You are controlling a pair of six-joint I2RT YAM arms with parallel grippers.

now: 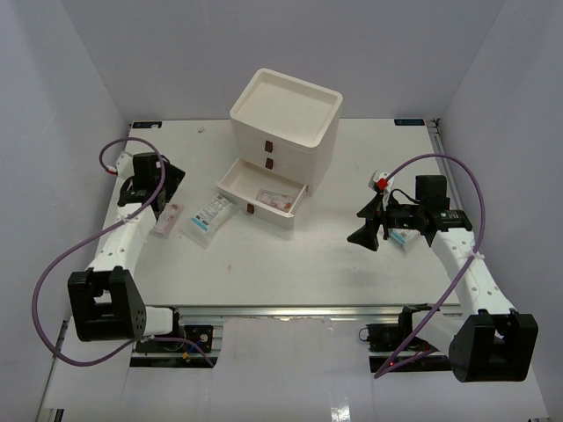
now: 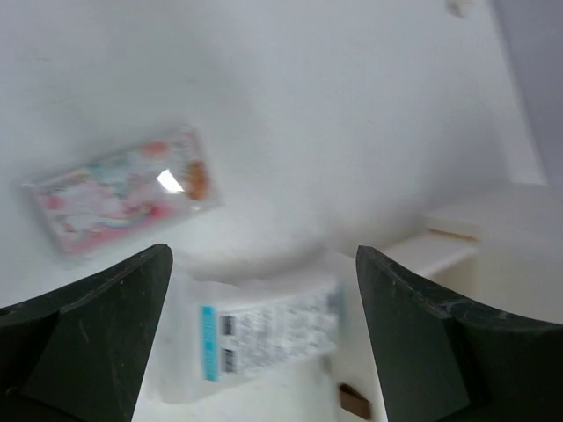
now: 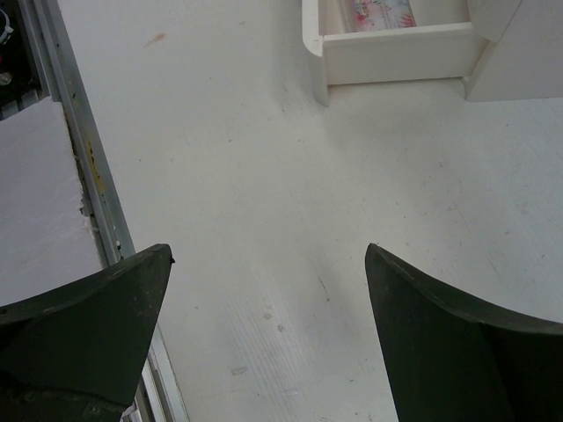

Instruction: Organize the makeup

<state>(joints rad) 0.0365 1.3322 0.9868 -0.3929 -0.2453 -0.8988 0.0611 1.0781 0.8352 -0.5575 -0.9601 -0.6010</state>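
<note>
two hands over the makeup: my left hand (image 2: pixel 262 264) hangs low over the table (image 2: pixel 290 105), tipped forward, its two fingers (image 2: pixel 97 334) spread wide and gripping nothing. a clear blue-print sachet (image 2: pixel 264 334) lies flat on the table between and below those fingers. the view is blurred, so i cannot tell whether they touch it. a pink-print sachet (image 2: pixel 123 189) lies flat just ahead of the left fingertip. the cream drawer box (image 2: pixel 493 233) stands off to this hand's right. my left arm (image 1: pixel 123 237) stretches forward along the table's left side.

my right hand (image 3: pixel 268 255) hovers above bare table, angled downward, fingers wide apart and empty. ahead of it and slightly to its right, the box's bottom drawer (image 3: pixel 396 44) stands pulled out, with a second pink-print sachet (image 3: pixel 383 13) lying inside. my right arm (image 1: pixel 466 264) is bent at the elbow, turning the hand inward across the table toward the box.
</note>
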